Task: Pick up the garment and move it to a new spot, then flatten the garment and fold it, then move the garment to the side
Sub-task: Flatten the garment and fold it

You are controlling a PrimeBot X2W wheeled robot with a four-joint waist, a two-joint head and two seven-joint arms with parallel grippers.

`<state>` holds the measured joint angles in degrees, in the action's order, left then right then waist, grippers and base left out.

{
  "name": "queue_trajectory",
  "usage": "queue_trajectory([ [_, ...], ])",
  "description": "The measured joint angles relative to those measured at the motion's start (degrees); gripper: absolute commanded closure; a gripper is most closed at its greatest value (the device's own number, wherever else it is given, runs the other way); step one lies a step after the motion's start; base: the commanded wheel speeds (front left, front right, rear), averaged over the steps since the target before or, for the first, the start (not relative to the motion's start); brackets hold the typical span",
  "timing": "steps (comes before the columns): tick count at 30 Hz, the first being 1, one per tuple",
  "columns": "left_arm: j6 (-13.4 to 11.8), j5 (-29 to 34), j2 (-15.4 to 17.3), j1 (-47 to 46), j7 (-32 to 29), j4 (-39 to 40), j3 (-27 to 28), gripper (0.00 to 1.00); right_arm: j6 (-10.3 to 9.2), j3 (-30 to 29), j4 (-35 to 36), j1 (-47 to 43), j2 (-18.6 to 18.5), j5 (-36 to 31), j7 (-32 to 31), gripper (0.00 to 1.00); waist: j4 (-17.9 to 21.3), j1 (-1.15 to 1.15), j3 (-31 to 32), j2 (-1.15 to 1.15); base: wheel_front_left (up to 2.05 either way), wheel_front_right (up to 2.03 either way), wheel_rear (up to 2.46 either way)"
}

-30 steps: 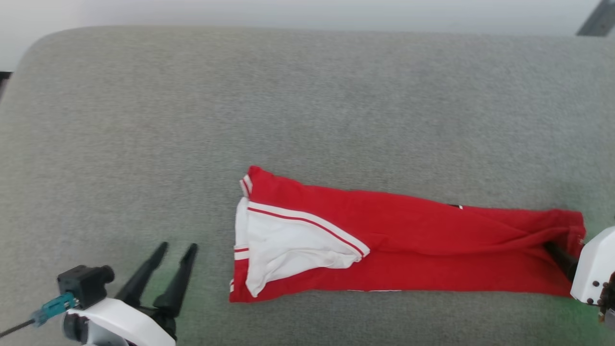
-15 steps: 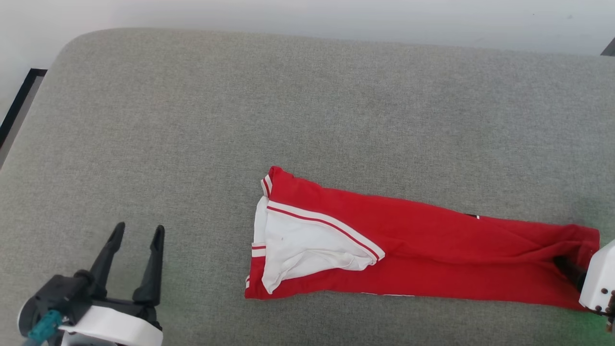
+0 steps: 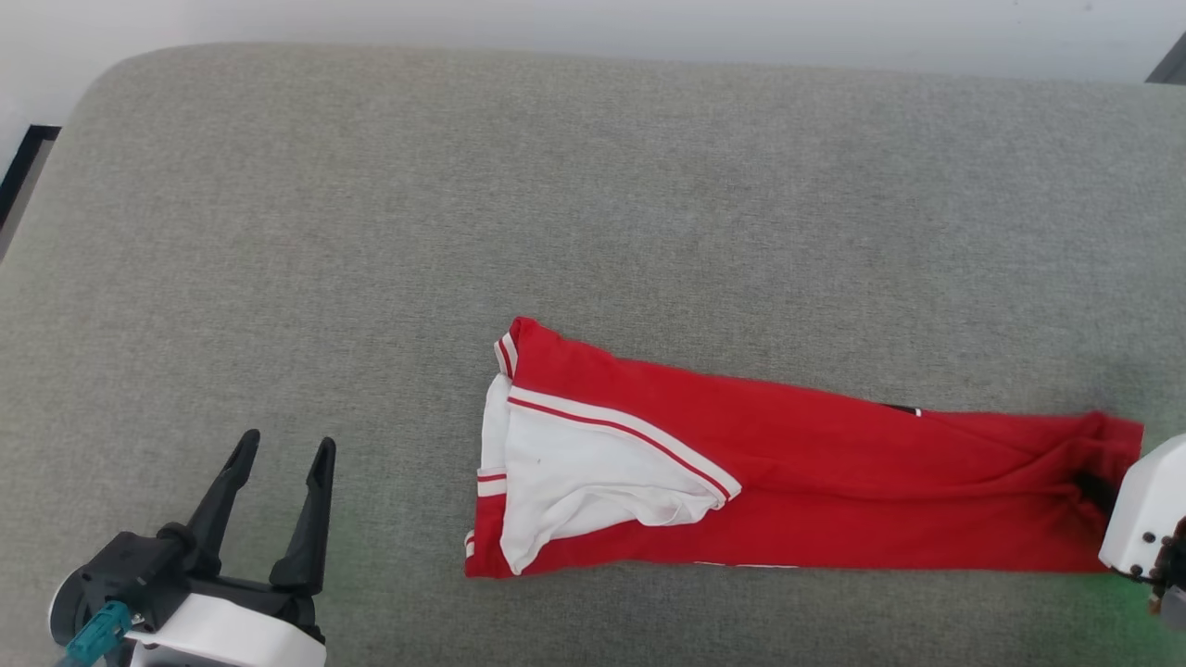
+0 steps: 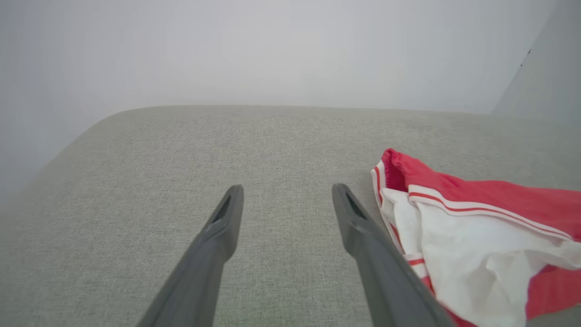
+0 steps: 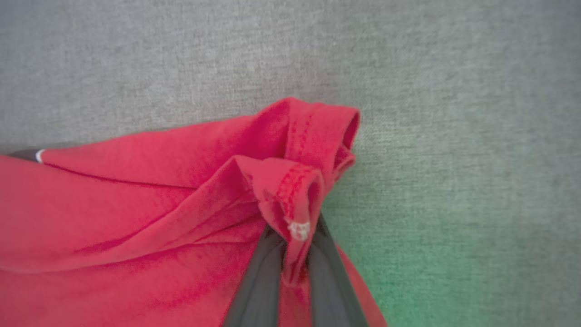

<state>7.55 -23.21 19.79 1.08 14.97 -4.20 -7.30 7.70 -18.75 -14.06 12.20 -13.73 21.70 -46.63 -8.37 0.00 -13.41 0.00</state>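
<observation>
The garment (image 3: 815,482), red with a white sleeve panel and striped trim, lies folded into a long strip across the grey cushion (image 3: 556,204). My right gripper (image 3: 1095,489) is at the strip's right end, shut on a bunched fold of the red hem (image 5: 295,200), which stands pinched between its dark fingers (image 5: 258,281). At the lower left my left gripper (image 3: 283,454) hovers open over bare cushion, well left of the garment's white sleeve end (image 4: 454,245), with nothing between its fingers (image 4: 222,227).
The cushion's rounded back edge (image 3: 593,56) meets a pale wall. A dark frame strip (image 3: 18,176) shows at the far left edge. Bare grey fabric spreads behind and left of the garment.
My right gripper has closed on the garment's right hem, bunching the cloth there. The left gripper stays open. The head view has shifted between frames.
</observation>
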Motion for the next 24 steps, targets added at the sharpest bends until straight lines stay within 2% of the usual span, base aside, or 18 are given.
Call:
queue_trajectory([
  [6, 0.0, 0.03, 0.75, 0.02, 0.0, 0.25, -0.16, 0.0, -0.03, -2.76, 1.79, 0.97, -0.01, 0.46, 1.83, 1.0, 1.34, 0.0, -0.35, 0.0, 0.0, 0.0, 0.0],
  [14, 0.0, -1.37, 1.68, -0.14, 0.0, 1.18, -0.98, 0.0, -0.04, -11.78, 3.2, 2.0, -0.87, -0.68, 4.82, 1.0, 3.64, 0.0, -1.07, 0.0, 0.0, 0.0, 0.0],
  [18, 0.0, -1.92, 2.81, -0.23, 0.0, 1.85, -1.58, 0.0, -0.04, -17.56, 3.64, 2.62, -2.14, -2.57, 6.48, 1.0, 4.72, 0.0, -1.69, 0.0, 0.0, 0.0, 0.0],
  [24, 0.0, -3.79, 3.13, -0.73, 0.0, 3.14, -1.59, 0.0, -0.05, -29.34, 4.3, 5.28, -3.99, -5.97, 9.34, 1.0, 5.78, 0.0, -2.73, 0.0, 0.0, 0.0, 0.0],
])
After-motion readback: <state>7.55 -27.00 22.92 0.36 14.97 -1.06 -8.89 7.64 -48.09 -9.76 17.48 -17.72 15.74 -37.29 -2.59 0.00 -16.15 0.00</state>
